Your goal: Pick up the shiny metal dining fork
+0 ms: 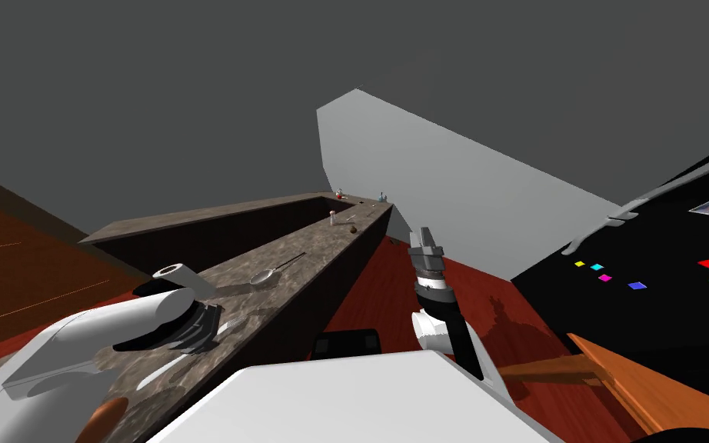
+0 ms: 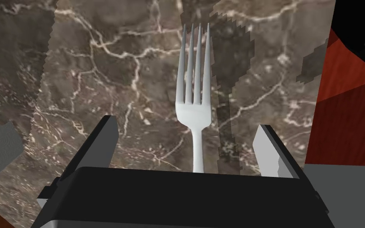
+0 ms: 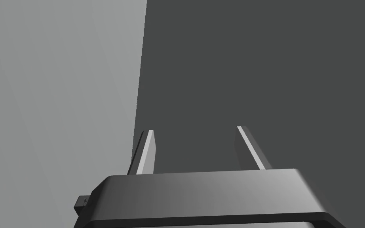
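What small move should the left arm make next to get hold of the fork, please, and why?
Probably ease the left gripper straight down toward the marble counter. Its open fingers straddle the neck of the fork, clear of it on both sides, so no sideways correction looks needed before they shut.

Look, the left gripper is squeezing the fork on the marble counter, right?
No, it isn't squeezing. In the left wrist view the left gripper is open: its fingers stand apart on either side of the fork, not touching it. The fork does lie on the marble counter.
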### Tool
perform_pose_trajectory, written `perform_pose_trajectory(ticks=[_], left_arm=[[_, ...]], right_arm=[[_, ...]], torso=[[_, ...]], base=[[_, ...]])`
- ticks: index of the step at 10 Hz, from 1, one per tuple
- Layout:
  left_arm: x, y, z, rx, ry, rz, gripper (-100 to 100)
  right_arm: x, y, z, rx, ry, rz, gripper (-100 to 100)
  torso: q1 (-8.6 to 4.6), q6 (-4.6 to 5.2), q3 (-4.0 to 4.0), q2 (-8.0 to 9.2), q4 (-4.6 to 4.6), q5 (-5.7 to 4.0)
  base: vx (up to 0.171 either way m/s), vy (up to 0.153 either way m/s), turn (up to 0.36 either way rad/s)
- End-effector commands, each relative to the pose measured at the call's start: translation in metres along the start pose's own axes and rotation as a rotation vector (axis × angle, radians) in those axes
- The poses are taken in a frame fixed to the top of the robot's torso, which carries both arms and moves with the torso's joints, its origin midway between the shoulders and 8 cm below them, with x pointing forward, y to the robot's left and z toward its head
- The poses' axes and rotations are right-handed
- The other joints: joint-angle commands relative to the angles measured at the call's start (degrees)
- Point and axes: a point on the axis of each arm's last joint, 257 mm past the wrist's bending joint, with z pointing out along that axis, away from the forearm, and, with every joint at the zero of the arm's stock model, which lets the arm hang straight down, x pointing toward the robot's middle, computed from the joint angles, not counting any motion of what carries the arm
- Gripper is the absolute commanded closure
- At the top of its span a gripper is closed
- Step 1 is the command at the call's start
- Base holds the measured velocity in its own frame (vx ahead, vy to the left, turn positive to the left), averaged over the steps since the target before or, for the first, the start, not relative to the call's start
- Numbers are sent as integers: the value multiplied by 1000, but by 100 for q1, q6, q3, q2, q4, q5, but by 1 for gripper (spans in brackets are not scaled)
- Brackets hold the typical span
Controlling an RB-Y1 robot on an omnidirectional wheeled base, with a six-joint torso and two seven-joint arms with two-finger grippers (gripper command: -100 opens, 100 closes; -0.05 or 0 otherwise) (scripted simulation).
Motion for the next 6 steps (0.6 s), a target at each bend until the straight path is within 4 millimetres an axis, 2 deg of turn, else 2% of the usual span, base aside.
perform_pose_trajectory(ticks=[1,4,6], left_arm=[[5,8,1,-46,25,-12,-100],[3,22,0,-110,24,-16,-100],[1,33,-2,-158,15,-17,-100]], right_arm=[[0,0,0,0,0,0,0],[0,0,0,0,0,0,0],[0,0,0,0,0,0,0]], torso=[[0,0,0,0,0,0],[0,-1,-13,-23,-5,0],[-8,-1,-16,-28,-7,-1]], base=[[-55,68,-243],[-18,56,-96],[-13,23,-55]])
